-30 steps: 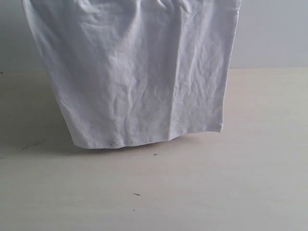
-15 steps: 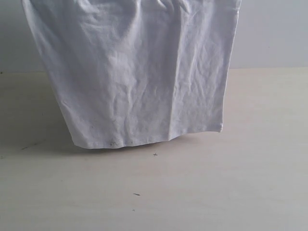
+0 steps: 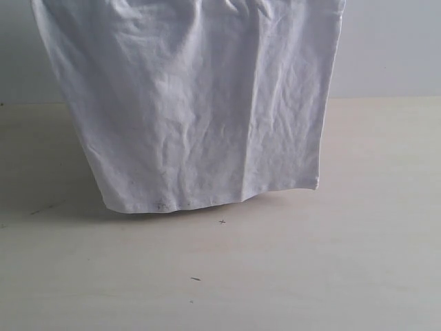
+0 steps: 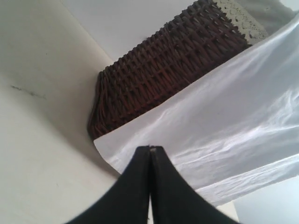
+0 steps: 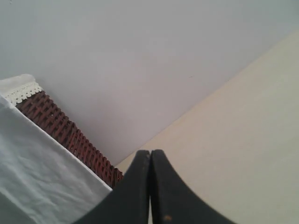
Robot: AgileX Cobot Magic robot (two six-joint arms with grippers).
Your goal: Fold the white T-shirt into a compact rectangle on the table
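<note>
The white T-shirt [image 3: 207,103] hangs over the front of the wicker basket like a curtain. Its top runs out of the exterior view and its wrinkled hem ends just over the table [image 3: 310,262]. Neither gripper shows in that view. In the left wrist view my left gripper [image 4: 150,147] has its black jaws pressed together, and the T-shirt [image 4: 224,107] spreads away from under the tips. My right gripper [image 5: 150,150] is also shut, with the T-shirt [image 5: 37,172] passing behind one finger. The lettering is hidden.
A dark wicker basket [image 4: 173,65] with white lace trim [image 4: 238,16] stands behind the hanging cloth, and it shows again as the basket [image 5: 70,135] in the right wrist view. A pale wall [image 3: 386,48] backs the table. Small dark scuff marks [image 3: 196,278] dot the tabletop.
</note>
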